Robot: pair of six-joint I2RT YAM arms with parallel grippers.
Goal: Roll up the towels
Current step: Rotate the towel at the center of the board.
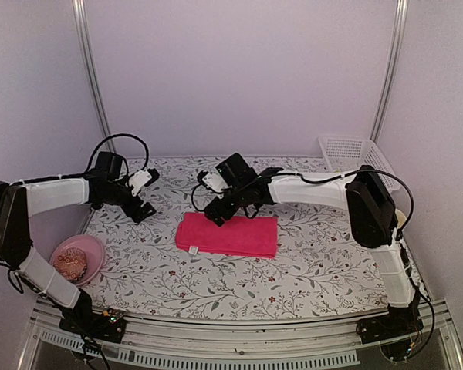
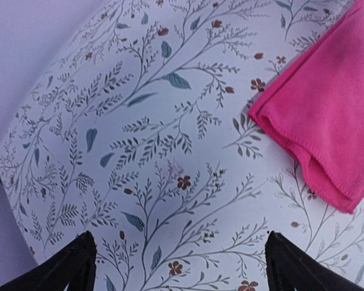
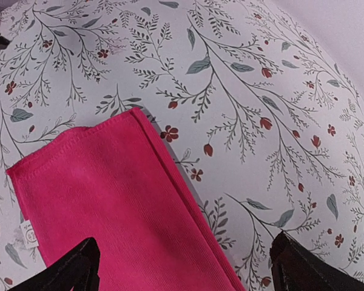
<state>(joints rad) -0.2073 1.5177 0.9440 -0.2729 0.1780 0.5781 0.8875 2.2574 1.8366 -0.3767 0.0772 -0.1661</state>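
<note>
One bright pink towel (image 1: pixel 228 235) lies folded flat in a rectangle in the middle of the table. My right gripper (image 1: pixel 216 218) hovers over the towel's far left corner. In the right wrist view it (image 3: pixel 188 270) is open, its fingers straddling the towel (image 3: pixel 109 206) along its folded edge, with nothing held. My left gripper (image 1: pixel 143 211) stands off to the towel's left above the bare floral cloth. It (image 2: pixel 185 270) is open and empty, and the towel (image 2: pixel 327 115) shows at the upper right of the left wrist view, apart from the fingers.
A pink bowl (image 1: pixel 92 250) holding a brownish lump sits at the table's left front edge. A white slotted basket (image 1: pixel 353 153) stands at the back right corner. White walls close in the table on three sides.
</note>
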